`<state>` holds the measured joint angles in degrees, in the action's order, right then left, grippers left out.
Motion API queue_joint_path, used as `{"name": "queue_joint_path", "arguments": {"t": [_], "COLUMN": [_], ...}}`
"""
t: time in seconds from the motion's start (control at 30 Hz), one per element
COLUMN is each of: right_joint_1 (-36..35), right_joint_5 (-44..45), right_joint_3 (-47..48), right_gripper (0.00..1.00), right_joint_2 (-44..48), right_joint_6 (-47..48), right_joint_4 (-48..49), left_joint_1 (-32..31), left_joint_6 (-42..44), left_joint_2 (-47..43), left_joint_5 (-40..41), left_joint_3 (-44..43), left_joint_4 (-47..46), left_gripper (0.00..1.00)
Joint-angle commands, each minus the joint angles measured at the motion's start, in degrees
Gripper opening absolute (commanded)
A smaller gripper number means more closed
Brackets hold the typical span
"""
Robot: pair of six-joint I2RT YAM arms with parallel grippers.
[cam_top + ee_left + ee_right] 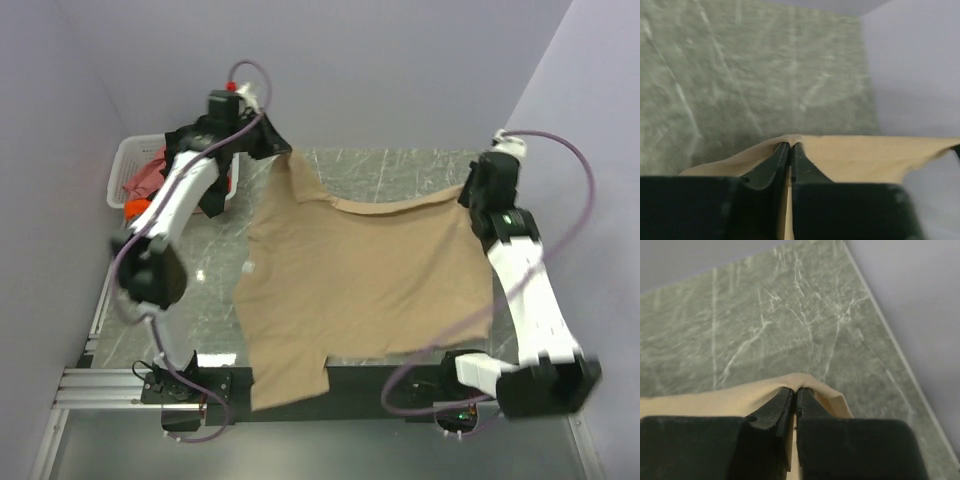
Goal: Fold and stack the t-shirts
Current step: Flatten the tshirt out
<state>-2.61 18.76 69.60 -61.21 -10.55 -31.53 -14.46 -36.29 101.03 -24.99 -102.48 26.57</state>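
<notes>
A tan t-shirt is held up spread out above the marble table, its lower part hanging over the near edge. My left gripper pinches the shirt's far-left corner; in the left wrist view its jaws are shut with tan cloth draped over the tips. At the shirt's far-right corner my right gripper is shut on the cloth too, and the right wrist view shows the fabric bunched over its closed tips. Red and orange t-shirts lie in the basket.
A white lattice basket stands at the table's far left, against the wall. Purple walls close in at the back and on both sides. Green marble tabletop shows behind the shirt.
</notes>
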Motion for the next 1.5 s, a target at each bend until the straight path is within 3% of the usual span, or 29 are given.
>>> {"name": "queue_joint_path", "arguments": {"t": [0.0,0.03,0.07,0.1,0.13,0.2,0.23,0.27,0.4,0.57,0.77,1.07,1.47], "right_joint_1": [1.7,2.3,2.3,2.3,2.3,2.3,2.3,2.3,2.3,2.3,2.3,2.3,2.3], "right_joint_5": [2.8,2.2,1.5,1.9,2.8,2.2,2.3,2.2,-0.5,-9.2,-16.0,-21.2,-21.4], "right_joint_3": [1.8,5.8,8.6,11.7,16.6,18.5,18.5,18.2,16.0,4.8,-5.7,-3.4,3.5], "right_gripper": [0.03,0.30,0.43,0.48,0.54,0.60,0.79,0.87,0.89,0.87,0.83,0.78,0.78], "right_joint_2": [-13.2,-16.8,-23.9,-26.8,-29.0,-30.6,-29.4,-28.6,-24.8,-19.3,-18.1,-27.7,-43.1], "right_joint_6": [0.7,-0.3,-1.7,-2.1,-2.1,-1.6,-1.2,-0.4,0.4,-3.5,-6.4,-10.0,-11.3], "right_joint_4": [14.5,14.4,11.7,9.7,8.1,6.9,7.3,7.8,6.2,5.3,5.4,0.9,-0.1], "left_joint_1": [-1.4,-1.2,-1.0,-1.0,-1.1,-1.1,-1.1,-1.1,-1.4,-3.3,-5.1,-6.5,-5.8], "left_joint_6": [5.5,4.3,3.8,3.0,2.5,1.6,1.4,1.3,0.3,0.2,-4.0,-6.7,-6.3], "left_joint_2": [13.5,16.6,21.2,22.7,23.6,22.6,21.4,18.4,10.5,2.5,-0.4,8.6,19.5], "left_joint_5": [10.4,15.3,16.9,18.4,19.7,21.1,21.3,20.8,16.4,13.6,10.3,5.2,5.2], "left_joint_3": [-14.0,-17.5,-24.1,-27.0,-29.2,-30.2,-28.9,-25.0,-11.5,9.7,23.3,22.1,16.9], "left_joint_4": [6.5,8.0,10.3,10.9,11.0,8.7,7.5,6.1,1.2,-3.2,-9.0,-11.0,-6.6], "left_gripper": [0.14,0.36,0.52,0.65,0.87,0.99,0.99,0.99,0.99,0.99,0.99,0.99,0.99]}}
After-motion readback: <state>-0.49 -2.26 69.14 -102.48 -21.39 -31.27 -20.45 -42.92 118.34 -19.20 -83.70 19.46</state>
